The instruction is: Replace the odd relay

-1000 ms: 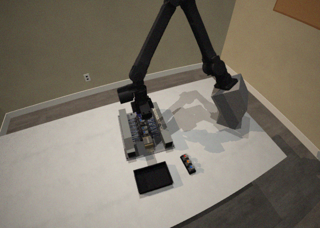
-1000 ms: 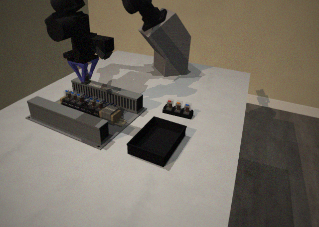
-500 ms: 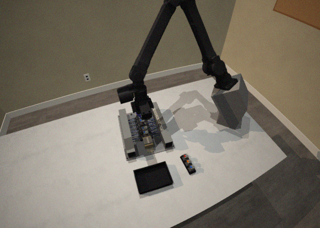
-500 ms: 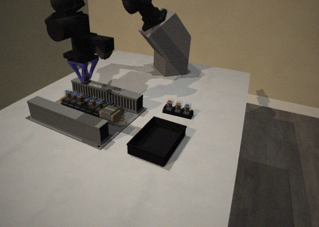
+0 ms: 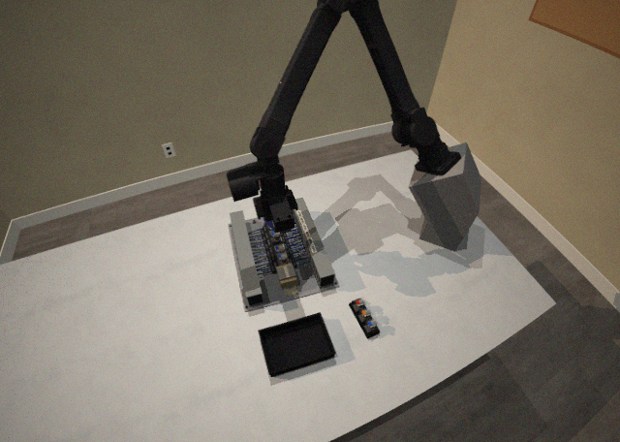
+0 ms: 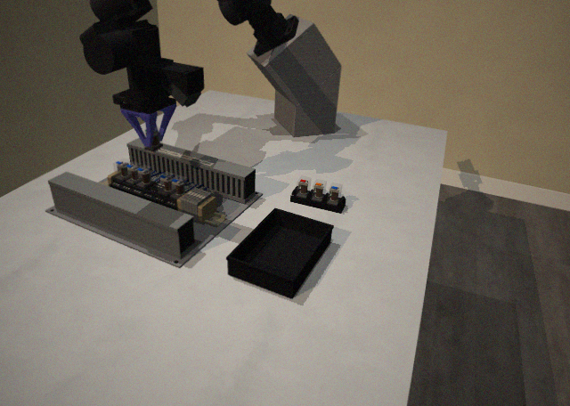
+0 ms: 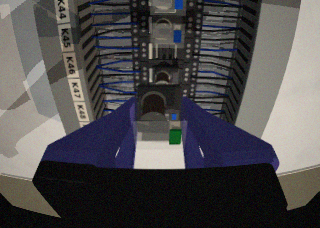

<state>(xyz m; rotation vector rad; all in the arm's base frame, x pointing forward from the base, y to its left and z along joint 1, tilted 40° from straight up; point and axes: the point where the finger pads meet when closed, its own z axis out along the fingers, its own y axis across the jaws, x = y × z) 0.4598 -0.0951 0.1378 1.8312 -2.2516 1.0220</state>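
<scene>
My gripper (image 6: 153, 144) (image 7: 159, 105) is shut on the green-button relay (image 7: 152, 130), held above the far part of the relay row; its green button (image 7: 175, 136) shows at the right in the wrist view. The row has blue-button relays (image 6: 143, 175) (image 7: 162, 32) and one empty socket (image 7: 164, 51) among them. In the wrist view their blue buttons are on the right. The spare holder (image 5: 373, 333) (image 6: 317, 203) carries relays with a red button (image 6: 303, 181), an orange button (image 6: 318, 184) and a blue button (image 6: 335, 188). The black tray (image 5: 297, 346) (image 6: 280, 255) is empty.
Two grey wire ducts (image 5: 242, 257) (image 6: 119, 208) flank the row and stand higher than its base. A beige terminal block (image 5: 287, 272) (image 6: 195, 201) is at the row's near end. The label strip (image 7: 70, 63) runs along one duct. The arm's grey pedestal (image 5: 448, 206) (image 6: 305, 79) stands behind.
</scene>
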